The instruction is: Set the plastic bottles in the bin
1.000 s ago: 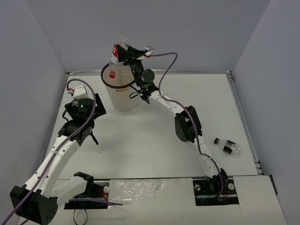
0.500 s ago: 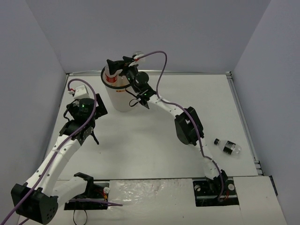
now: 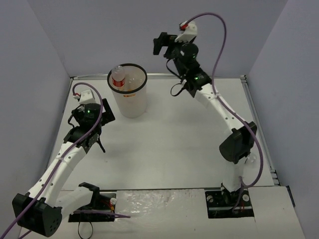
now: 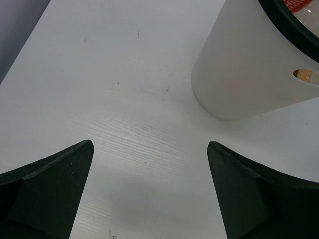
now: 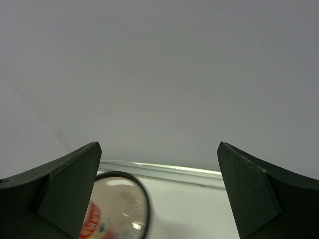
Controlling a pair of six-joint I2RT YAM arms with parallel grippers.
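The bin [image 3: 130, 102], translucent white with a black rim, stands at the back left of the table. A clear plastic bottle with a red label [image 3: 118, 77] leans inside it by the left rim. My right gripper [image 3: 162, 45] hangs high, up and to the right of the bin, open and empty. In the right wrist view the gripper [image 5: 158, 164] faces the back wall, with the bin rim [image 5: 145, 199] and the red label [image 5: 92, 225] low on the left. My left gripper [image 3: 95, 148] is open over bare table left of the bin. In the left wrist view the gripper [image 4: 149, 199] holds nothing and the bin wall [image 4: 249, 64] lies ahead on the right.
Grey walls close off the back and both sides. A sliver of a clear bottle [image 3: 252, 159] shows behind the right arm's elbow [image 3: 237, 144] near the right edge. The bin's handle slot [image 4: 305, 75] shows something orange inside.
My right gripper opened over the bin and let go of the red-label bottle, which now rests inside. The right arm then swung up and to the right. The left arm stayed put.
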